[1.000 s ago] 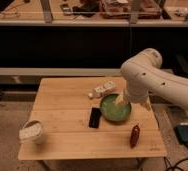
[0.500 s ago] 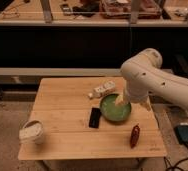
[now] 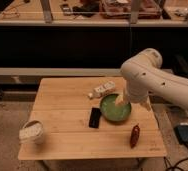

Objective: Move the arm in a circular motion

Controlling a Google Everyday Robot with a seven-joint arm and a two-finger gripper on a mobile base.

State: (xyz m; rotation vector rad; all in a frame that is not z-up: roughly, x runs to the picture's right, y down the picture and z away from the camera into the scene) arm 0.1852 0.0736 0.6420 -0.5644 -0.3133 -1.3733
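The arm extended in from the right, elbow bent over the wooden table's right side. The gripper, at the pale tip, pointed down into the green bowl. Its grip state & contents couldn't be told. Black phone lay just left of the bowl, white bottle behind it, red item in front, white cup at the front-left corner.

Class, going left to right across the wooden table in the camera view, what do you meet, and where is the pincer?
White cup → black phone → green bowl → red object. The white bottle overlaps the phone's span, so it is left out. The arm holds its pincer over the green bowl.
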